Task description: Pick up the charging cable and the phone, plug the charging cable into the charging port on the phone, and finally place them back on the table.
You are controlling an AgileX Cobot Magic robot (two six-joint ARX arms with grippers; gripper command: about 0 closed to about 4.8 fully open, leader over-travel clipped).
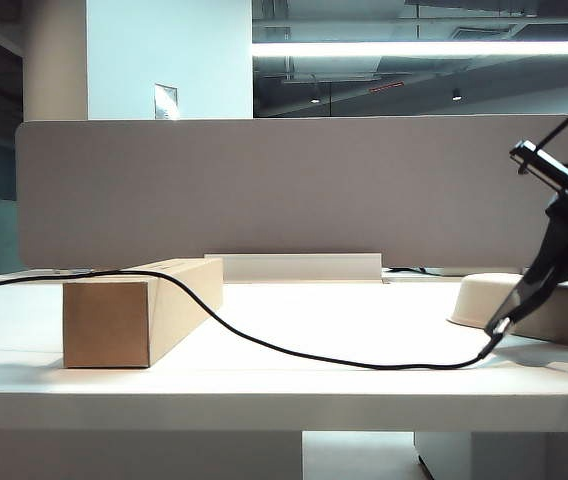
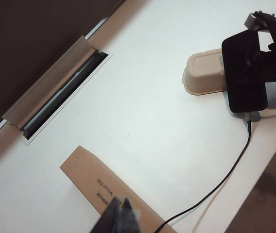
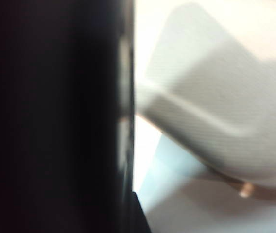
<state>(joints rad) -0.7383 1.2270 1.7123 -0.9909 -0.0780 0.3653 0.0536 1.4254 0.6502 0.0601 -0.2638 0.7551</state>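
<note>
On the table [image 1: 294, 340], a box [image 1: 139, 310] is seen near the left edge, the phone [image 2: 245, 73], cable [image 1: 294, 350] plugged in, is clamped by the right gripper [image 2: 267, 53] near the right edge, and the left gripper [image 2: 121, 216] is held closed, empty, above the box.

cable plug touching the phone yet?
Touching. The left wrist view shows the charging cable running up to its plug, seated in the lower short edge of the phone, with no gap. The right gripper holds the phone above the table.
</note>
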